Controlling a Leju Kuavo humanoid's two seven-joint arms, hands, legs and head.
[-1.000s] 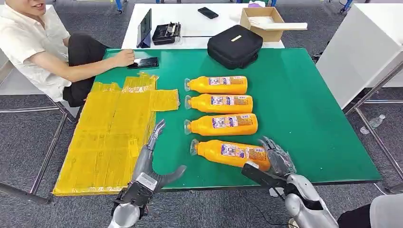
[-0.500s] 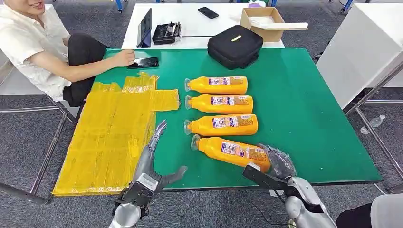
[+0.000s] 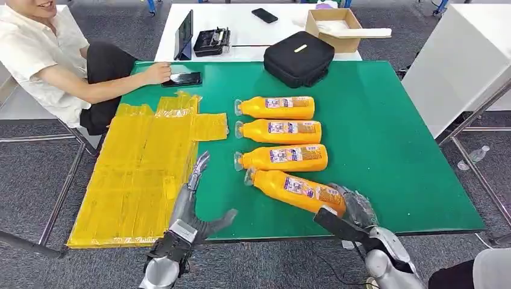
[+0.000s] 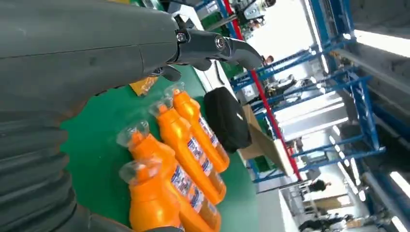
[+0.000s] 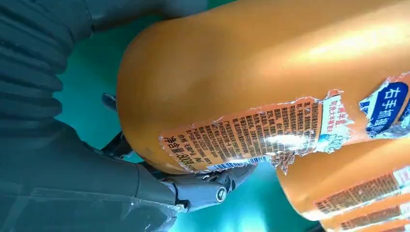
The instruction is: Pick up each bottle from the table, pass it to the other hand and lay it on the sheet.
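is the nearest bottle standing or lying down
Lying down. The nearest bottle rests on its side on the green table, cap toward the sheet, its base in the right hand.

Bottles (image 3: 278, 138): I see four in a column, centre frame, on the table (image 3: 385, 138).
Sheet (image 3: 141, 171): left of them.
Bag (image 3: 299, 58): upper centre, behind the bottles.
Phone (image 3: 181, 79): upper left, beyond the sheet.

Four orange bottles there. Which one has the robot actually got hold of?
The nearest bottle, closest to the table's front edge. The right hand grips its base, and it lies skewed, while the other three lie in a neat parallel row, untouched.
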